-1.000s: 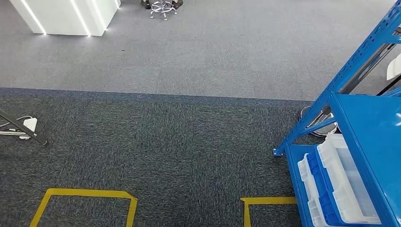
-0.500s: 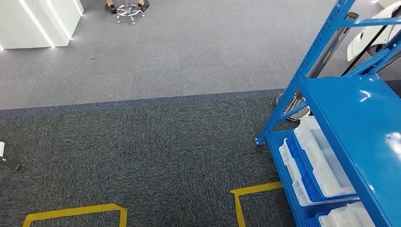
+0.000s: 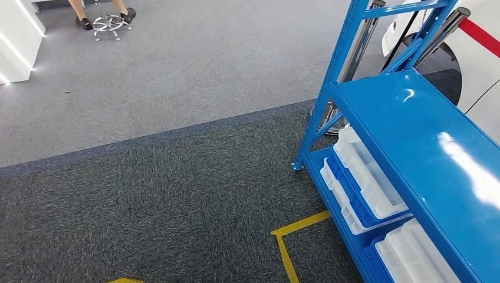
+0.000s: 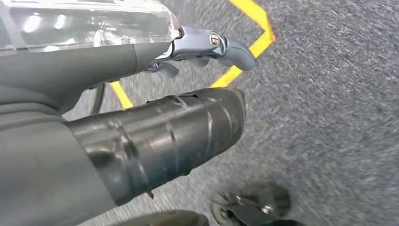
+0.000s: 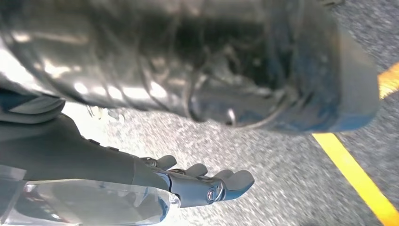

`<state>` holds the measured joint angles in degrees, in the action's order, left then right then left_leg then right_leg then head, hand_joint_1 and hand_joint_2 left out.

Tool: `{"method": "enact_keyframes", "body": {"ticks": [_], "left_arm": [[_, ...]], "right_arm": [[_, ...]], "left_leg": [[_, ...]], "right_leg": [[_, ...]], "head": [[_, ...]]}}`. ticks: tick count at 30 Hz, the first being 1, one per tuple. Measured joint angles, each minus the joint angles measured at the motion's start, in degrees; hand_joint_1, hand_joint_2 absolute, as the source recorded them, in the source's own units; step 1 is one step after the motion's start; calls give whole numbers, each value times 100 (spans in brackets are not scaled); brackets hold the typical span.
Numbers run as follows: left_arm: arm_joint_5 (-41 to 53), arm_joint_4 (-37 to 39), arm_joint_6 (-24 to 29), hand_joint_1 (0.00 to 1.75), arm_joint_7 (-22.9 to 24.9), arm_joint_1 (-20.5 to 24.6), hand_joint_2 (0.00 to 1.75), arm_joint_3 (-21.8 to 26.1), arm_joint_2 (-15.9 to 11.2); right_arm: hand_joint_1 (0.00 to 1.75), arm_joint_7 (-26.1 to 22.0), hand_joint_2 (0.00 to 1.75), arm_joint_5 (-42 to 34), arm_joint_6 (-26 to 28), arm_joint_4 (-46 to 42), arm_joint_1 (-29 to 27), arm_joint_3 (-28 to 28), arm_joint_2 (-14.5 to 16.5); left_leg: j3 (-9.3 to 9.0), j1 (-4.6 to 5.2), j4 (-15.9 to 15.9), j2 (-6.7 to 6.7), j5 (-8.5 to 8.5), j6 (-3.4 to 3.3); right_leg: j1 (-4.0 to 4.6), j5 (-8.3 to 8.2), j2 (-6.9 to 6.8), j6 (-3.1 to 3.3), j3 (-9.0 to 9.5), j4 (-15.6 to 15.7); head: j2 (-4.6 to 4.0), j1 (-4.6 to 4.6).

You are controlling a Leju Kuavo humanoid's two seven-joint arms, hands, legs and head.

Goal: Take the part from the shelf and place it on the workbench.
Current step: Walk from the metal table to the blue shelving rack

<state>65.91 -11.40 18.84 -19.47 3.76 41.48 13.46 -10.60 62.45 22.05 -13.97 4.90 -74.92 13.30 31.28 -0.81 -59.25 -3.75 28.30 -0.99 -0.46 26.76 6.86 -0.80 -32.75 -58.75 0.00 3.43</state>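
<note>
Here: shelf (image 3: 413, 127) cut off | left hand (image 4: 207, 47), right hand (image 5: 207, 181) empty, fingers apart

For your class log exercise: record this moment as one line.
phase: approaching blue shelf | left robot hand: open | right robot hand: open | part: not held

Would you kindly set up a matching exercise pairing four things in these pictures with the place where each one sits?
Things:
1. Blue metal shelf rack
2. White plastic bins
3. Yellow tape corner
4. Chrome stool base

Places:
A. stuck on the dark carpet beside the rack
B. on the light grey carpet, far left, by a person's feet
C. on the rack's low tier
D. along the right side of the head view

Pairs: 1-D, 2-C, 3-A, 4-B
</note>
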Motion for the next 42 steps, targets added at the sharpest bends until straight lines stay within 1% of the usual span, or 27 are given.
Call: {"method": "enact_keyframes", "body": {"ticks": [1, 3, 5, 7, 8, 9, 11, 13, 14, 16, 17, 19, 21, 22, 23, 24, 26, 28, 30, 32, 33, 35, 36, 38, 39, 40, 42], "left_arm": [[2, -1, 0, 0, 1, 8, 0, 1, 1], [5, -1, 0, 0, 2, 12, 0, 2, -1], [10, -1, 0, 0, 2, 5, 0, 2, -2], [15, -1, 0, 0, 2, -16, 0, 2, -3], [17, -1, 0, 0, 2, -24, 0, 2, -3], [19, -1, 0, 0, 2, -25, 0, 2, -4], [24, -1, 0, 0, 2, -18, 0, 2, -4], [28, -1, 0, 0, 2, -14, 0, 2, -5], [30, -1, 1, 0, 2, -10, 0, 2, -6], [30, -1, 1, 0, 3, 6, 0, 2, -5], [31, -1, 1, 0, 4, 16, 0, 2, -4], [32, -1, 2, 0, 3, 25, 0, 2, -4], [32, -1, 4, 0, 3, 17, 0, 2, -7], [31, -1, 4, 0, 5, 6, 0, 2, -8], [31, -1, 3, 0, 7, -7, 0, 2, -9], [30, -1, 3, 0, 9, -19, 0, 3, -11], [29, -1, 1, 0, 13, -30, 0, 4, -16], [29, -1, -2, 0, 13, -33, 0, 5, -24], [30, -1, -8, 0, 13, -30, 0, 7, -28], [31, -1, -16, 0, 13, -21, 0, 7, -26], [31, -1, -20, 0, 13, -18, 0, 7, -27], [32, -1, -24, 0, 13, -16, 0, 8, -28], [33, -1, -28, 0, 13, -22, 0, 8, -31], [33, -1, -36, 0, 13, -40, 0, 8, -32], [34, -1, -38, 0, 13, -45, 0, 9, -32], [34, -1, -39, 0, 13, -42, 0, 9, -33], [36, -1, -43, 0, 13, -34, 0, 9, -32]], "right_arm": [[0, 1, 0, -1, 0, 1, -12, 0, 1], [0, 4, 0, -3, 0, 3, -28, -1, 4], [0, 5, 0, -6, 0, 4, -16, -1, 5], [0, 6, 0, -7, -1, 5, -4, -1, 5], [0, 7, 0, -7, -3, 5, -5, -1, 5], [0, 8, 0, -7, -5, 7, -11, -1, 5], [0, 13, 0, -4, -9, 8, -24, -1, 5], [0, 17, 0, 2, -8, 9, -16, 0, 5], [0, 17, 0, 4, -8, 9, -11, 1, 5], [0, 17, 0, 4, -6, 9, -13, 1, 4], [0, 17, 0, 4, -5, 9, -20, 1, 5], [0, 17, 0, 4, -4, 10, -19, 1, 10], [0, 17, 0, 4, -4, 11, -6, 2, 14], [0, 20, 0, 5, -5, 11, -3, 2, 14], [0, 30, 0, 8, -5, 11, -5, 2, 14], [0, 44, 0, 12, -6, 12, -10, 2, 14], [0, 78, 0, 19, -7, 14, -19, 2, 19], [0, 96, 0, 21, -7, 15, -18, 2, 29], [0, 102, 0, 21, -7, 15, -23, 3, 38], [0, 103, 0, 21, -5, 16, -46, 3, 41], [0, 103, 0, 21, -3, 17, -57, 3, 42], [0, 104, 0, 21, 1, 19, -56, 3, 43], [0, 104, 0, 22, -2, 19, -49, 4, 44], [0, 104, 0, 23, -11, 20, -39, 4, 45], [0, 105, 0, 23, -15, 20, -42, 4, 45], [0, 107, 0, 23, -17, 20, -48, 4, 45], [0, 111, 0, 23, -17, 20, -54, 4, 45]], "left_leg": [[-3, 2, 13, 59, -20, -42], [-16, 1, 64, 186, -63, -131], [-17, 2, 100, 334, -83, -191], [-9, 17, 100, 503, -73, -211], [-9, 21, 99, 589, -65, -212], [-14, 23, 99, 666, -56, -210], [-47, 24, 99, 791, -33, -193], [-88, 43, 97, 896, 3, -147], [-105, 51, 96, 942, 18, -117], [-144, 57, 112, 1028, 33, -52], [-164, 49, 108, 1034, 51, -19], [-98, 36, -112, 827, 225, 36], [215, 21, -783, 525, 590, 68], [412, 18, -1173, 457, 746, 78], [562, 18, -1450, 431, 807, 84], [623, 18, -1523, 423, 747, 84], [437, 12, -1003, 352, 325, 67], [143, -1, -267, 116, -6, 38], [42, 4, -4, -2, -51, 6], [26, 10, 31, 110, -79, -57], [11, 4, 65, 171, -100, -101], [-6, -14, 133, 314, -136, -175], [-7, -5, 141, 390, -136, -192], [-4, 11, 138, 558, -122, -205], [-8, 17, 136, 638, -113, -205], [-19, 20, 135, 707, -101, -201], [-63, 22, 136, 827, -71, -177]], "right_leg": [[-11, -12, 41, -33, -18, 8], [-19, 59, -137, -92, -75, -93], [-14, 364, -477, -135, -309, -597], [-27, 701, -614, -173, -679, -1348], [-35, 744, -632, -184, -786, -1566], [-39, 677, -650, -188, -784, -1570], [-32, 302, -759, -164, -433, -921], [16, 46, -952, -97, -49, -192], [43, 7, -1004, -60, 36, -11], [70, 8, -943, 3, 35, 47], [52, -6, -885, 34, 51, 72], [8, -45, -774, 103, 97, 139], [-11, -66, -657, 147, 111, 166], [-8, -67, -587, 156, 105, 162], [-5, -66, -511, 160, 102, 154], [-2, -63, -430, 160, 102, 143], [-5, -47, -264, 144, 105, 107], [-3, -17, -123, 101, 79, 45], [-4, -4, -17, 35, 31, 5], [-21, -14, 67, -39, 2, 12], [-19, 11, 8, -69, -18, -21], [-9, 242, -289, -118, -194, -382], [-5, 435, -470, -143, -373, -741], [-23, 718, -622, -186, -733, -1454], [-32, 713, -646, -196, -801, -1587], [-36, 592, -670, -196, -738, -1472], [-15, 207, -846, -150, -328, -698]], "head": [[0, -1], [0, 6], [0, 13], [0, 13], [0, 13], [0, 13], [0, 14], [0, 13], [0, 11], [0, 12], [0, 12], [0, 3], [0, -9], [0, -13], [0, -12], [0, -12], [0, -13], [0, -12], [0, -10], [0, -10], [0, -6], [0, 11], [0, 20], [0, 22], [0, 22], [0, 22], [0, 23]]}}
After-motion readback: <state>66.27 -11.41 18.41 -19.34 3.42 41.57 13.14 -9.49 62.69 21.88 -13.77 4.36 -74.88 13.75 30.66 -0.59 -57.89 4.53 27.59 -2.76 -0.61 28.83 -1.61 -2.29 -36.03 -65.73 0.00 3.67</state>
